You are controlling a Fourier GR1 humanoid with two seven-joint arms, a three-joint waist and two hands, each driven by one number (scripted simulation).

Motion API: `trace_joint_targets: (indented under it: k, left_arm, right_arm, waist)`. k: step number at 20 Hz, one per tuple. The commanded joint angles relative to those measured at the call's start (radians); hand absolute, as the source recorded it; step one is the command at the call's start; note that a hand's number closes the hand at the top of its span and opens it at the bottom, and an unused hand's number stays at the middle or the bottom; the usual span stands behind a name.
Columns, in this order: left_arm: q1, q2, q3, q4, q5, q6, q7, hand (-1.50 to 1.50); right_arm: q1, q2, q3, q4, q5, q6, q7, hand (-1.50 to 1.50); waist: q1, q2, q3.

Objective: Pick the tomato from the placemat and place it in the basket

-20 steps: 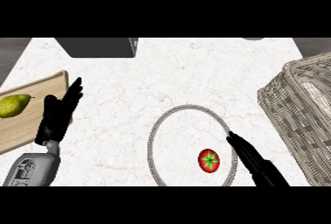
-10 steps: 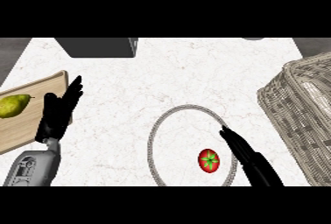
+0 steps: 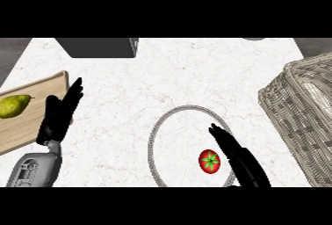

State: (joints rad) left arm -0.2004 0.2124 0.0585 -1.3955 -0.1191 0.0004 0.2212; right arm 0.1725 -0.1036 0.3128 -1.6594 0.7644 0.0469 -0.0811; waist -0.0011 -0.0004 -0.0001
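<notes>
The tomato (image 3: 209,160) lay inside the ringed placemat (image 3: 156,132), not yet grasped; my right hand (image 3: 235,154) had slid in just beside it, fingers straight and holding nothing, so the grasp was near; the basket (image 3: 304,114) waited at right; my left hand (image 3: 59,115) rested open.

One tomato (image 3: 209,161), one pear (image 3: 13,106), one basket (image 3: 304,118).
</notes>
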Motion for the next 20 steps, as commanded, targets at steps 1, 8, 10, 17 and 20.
trace_joint_targets:
  k: [1,8,10,17,20]
  left_arm:
    - [-0.021,0.006,0.018,-0.010,-0.005,-0.021,0.014,0.00]
    - [-0.009,0.023,0.054,-0.028,0.019,-0.058,0.021,0.00]
    - [-0.031,-0.006,0.041,0.028,0.001,-0.050,0.008,0.00]
    - [-0.010,-0.012,0.053,-0.002,0.006,-0.053,-0.006,0.00]
    - [0.066,-0.023,0.021,-0.082,-0.029,-0.038,0.003,0.00]
  right_arm:
    - [-0.002,0.007,0.012,0.045,0.014,-0.001,-0.002,-1.50]
    - [0.012,0.011,-0.008,0.167,0.012,-0.084,-0.109,-1.50]
    - [-0.103,0.049,-0.015,0.120,0.014,-0.002,0.020,-1.50]
    - [-0.093,0.022,0.011,0.177,0.116,-0.112,-0.055,1.50]
    - [-0.141,0.035,0.009,0.268,0.166,-0.171,-0.079,1.50]
  waist:
    - [-0.001,0.000,0.000]
    - [0.000,0.000,0.000]
    - [0.000,0.000,0.000]
    - [0.000,0.000,0.000]
    - [0.005,0.000,0.000]
